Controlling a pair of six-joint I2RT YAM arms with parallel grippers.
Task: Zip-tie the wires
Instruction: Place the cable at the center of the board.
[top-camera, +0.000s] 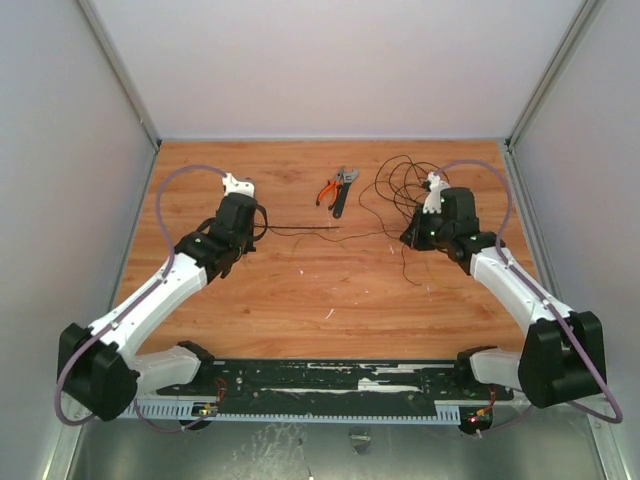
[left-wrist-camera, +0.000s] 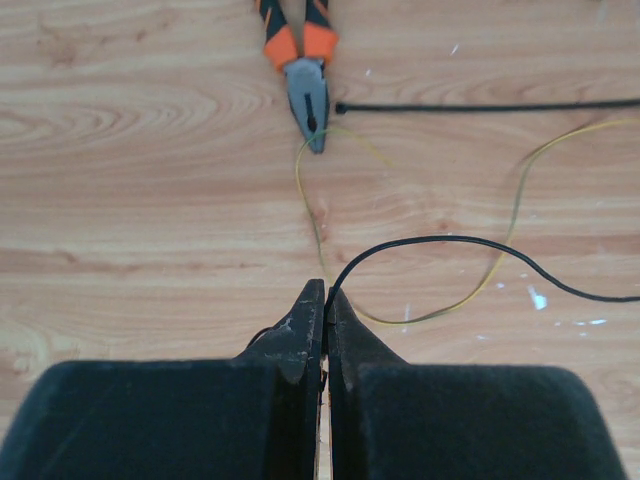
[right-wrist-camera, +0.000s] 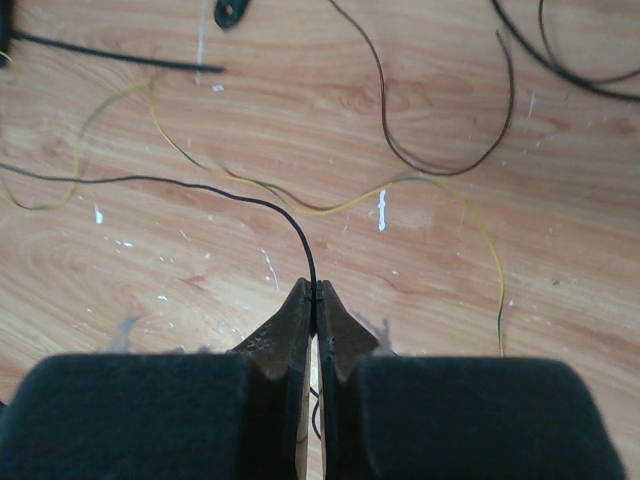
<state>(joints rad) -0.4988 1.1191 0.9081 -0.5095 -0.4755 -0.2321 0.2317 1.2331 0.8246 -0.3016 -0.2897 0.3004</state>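
Left tool (left-wrist-camera: 324, 292): clenched, its two black fingertips pressed together on a thin black strand of the wires (left-wrist-camera: 440, 237). The strand leaves the tips and arcs away to the right over the desk (top-camera: 300, 300).
Right tool (right-wrist-camera: 313, 290): clenched too, nipping a thin black strand that curves in from the left and drops into its tips.
Wires, bulk: in the top view the loose loops lie heaped at the far right of the desk, just beyond the right tool. One thin strand runs leftward across the middle toward the left tool.
Yellow-green strand (left-wrist-camera: 505, 240): slack on the wood in long curves among the black ones. In the left wrist view it passes right at the nose of the pliers (left-wrist-camera: 305, 95).
Zip tie (left-wrist-camera: 480, 105): flat and straight on the desk, grasped by neither tool. One end sits just beside the pliers' nose, and the strip runs off the right edge of the left wrist view. It lies ahead of both tools, apart from their tips.
Pliers: orange-and-black handles and a grey head, flat on the desk at the left, just beyond the left tool.
Arms: both reach in from the near edge, the left toward left-centre and the right toward right-centre. A lilac cable loops over each.
Desk surface: wood grain with small white flecks.
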